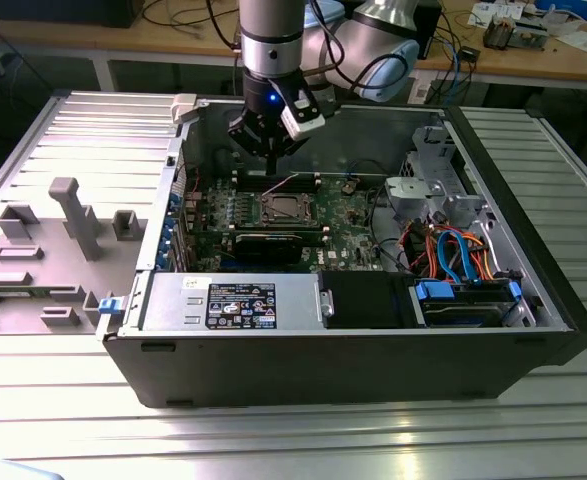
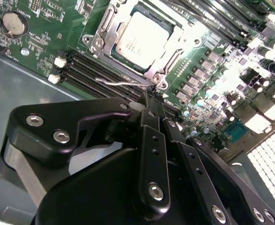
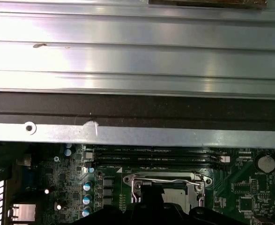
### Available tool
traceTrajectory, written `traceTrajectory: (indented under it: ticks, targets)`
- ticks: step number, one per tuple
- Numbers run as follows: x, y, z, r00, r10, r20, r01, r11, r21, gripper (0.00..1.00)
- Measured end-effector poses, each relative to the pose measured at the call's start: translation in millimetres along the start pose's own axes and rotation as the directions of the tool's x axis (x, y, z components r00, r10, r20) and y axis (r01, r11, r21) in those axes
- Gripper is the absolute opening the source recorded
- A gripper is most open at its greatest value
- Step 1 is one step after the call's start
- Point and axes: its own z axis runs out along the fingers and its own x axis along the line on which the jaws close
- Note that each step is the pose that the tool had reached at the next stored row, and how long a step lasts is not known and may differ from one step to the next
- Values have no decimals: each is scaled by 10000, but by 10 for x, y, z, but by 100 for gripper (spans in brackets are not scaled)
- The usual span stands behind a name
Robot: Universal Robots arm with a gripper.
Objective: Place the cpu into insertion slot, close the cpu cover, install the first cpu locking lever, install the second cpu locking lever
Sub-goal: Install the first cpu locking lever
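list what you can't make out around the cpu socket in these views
- First wrist view: the end effector hides the near part of the cpu cover and most of the cpu.
- Second wrist view: the wire locking lever ends at the end effector; whether they touch cannot be told.
- Exterior view: the insertion slot is too small to tell whether its levers are latched.

No print is coming through legibly. A black-and-white sticker point(image 1: 242, 305) is sitting on the silver power supply box point(image 1: 168, 305) (its lines are too small to make out), and the cpu point(image 2: 142, 40) is showing faint grey markings, likewise unreadable.
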Motion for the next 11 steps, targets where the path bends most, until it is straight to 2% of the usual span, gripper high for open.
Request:
traceTrajectory:
  ticks: [3, 11]
  targets:
    - [-5, -32, 32, 10000, 38, 6, -38, 10000, -85, 11]
    - [-20, -34, 39, 9999, 123, 7, -123, 9999, -81, 11]
